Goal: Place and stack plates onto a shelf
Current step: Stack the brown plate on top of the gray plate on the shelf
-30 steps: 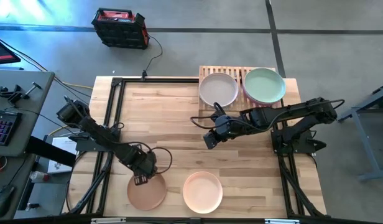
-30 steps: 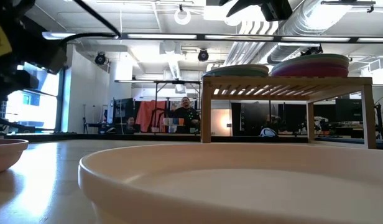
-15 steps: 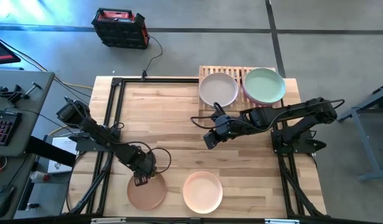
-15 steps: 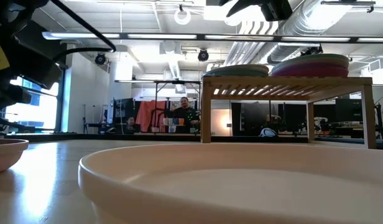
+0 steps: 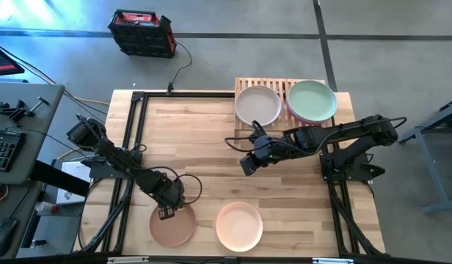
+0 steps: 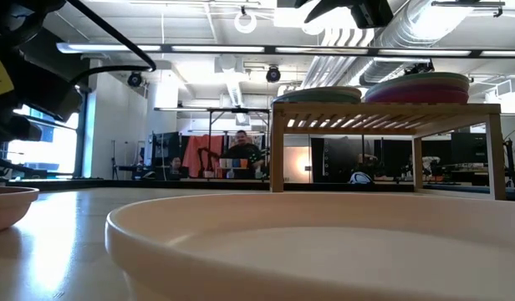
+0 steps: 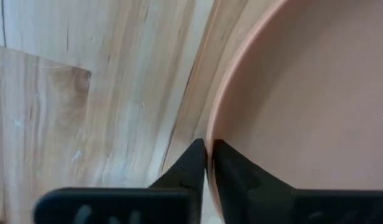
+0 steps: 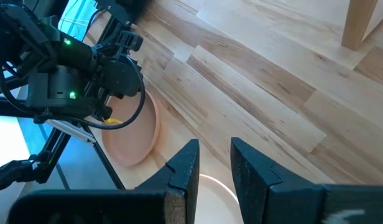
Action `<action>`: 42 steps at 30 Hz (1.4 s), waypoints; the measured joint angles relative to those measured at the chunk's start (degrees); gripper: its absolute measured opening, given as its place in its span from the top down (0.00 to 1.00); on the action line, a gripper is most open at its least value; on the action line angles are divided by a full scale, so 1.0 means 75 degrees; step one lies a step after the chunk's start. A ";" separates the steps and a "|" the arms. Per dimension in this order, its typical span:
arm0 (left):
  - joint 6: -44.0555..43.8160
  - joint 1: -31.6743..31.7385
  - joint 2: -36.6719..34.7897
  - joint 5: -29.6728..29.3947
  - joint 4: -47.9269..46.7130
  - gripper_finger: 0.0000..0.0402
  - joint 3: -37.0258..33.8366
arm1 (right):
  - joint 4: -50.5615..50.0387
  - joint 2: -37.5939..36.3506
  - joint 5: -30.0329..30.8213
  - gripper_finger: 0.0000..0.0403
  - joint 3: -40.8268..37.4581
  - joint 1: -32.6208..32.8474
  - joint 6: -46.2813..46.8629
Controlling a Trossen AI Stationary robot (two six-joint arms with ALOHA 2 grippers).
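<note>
A brownish-pink plate [image 5: 175, 230] lies on the table near the front edge, left of centre; its rim also shows in the low view [image 6: 7, 205]. My left gripper [image 5: 167, 213] is down at its far rim, shut on it. To its right lies a cream plate [image 5: 239, 226]. The wooden slat shelf [image 5: 243, 85] stands at the far right and carries a pale plate [image 5: 257, 105] and a green-topped stack [image 5: 312, 100]. My right gripper [image 5: 248, 163] hovers open above mid-table, holding nothing. My left gripper pinches the brownish-pink plate's far rim [image 7: 209, 138] between its two fingers, one finger outside the plate [image 7: 193, 163] and one inside [image 7: 232, 168]. The fingers come from above, pointing down. The plate lies flat on the table.
A black frame [image 5: 138, 103] runs along the table's left and right sides. The shelf stands on legs [image 6: 277, 150] with open room under it. Bare wood lies between the two near plates and the shelf. People stand in the room behind.
In the low view my left arm has come down a little over the brownish-pink plate. The plates lie where they were.
</note>
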 joint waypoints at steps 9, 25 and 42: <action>0.0222 0.0110 -0.0009 0.0117 -0.0046 0.99 0.0106 | 0.0000 0.0000 0.0004 0.82 0.0000 0.0000 0.0003; 0.2227 0.1401 -0.0003 -0.0038 -0.1434 1.00 0.1182 | 0.0003 0.0005 -0.0022 0.82 0.0000 0.0000 0.0760; 0.3217 0.3131 0.0000 -0.0234 -0.2222 1.00 0.2766 | 0.0147 0.1017 0.0332 0.82 -0.0003 0.0348 0.0802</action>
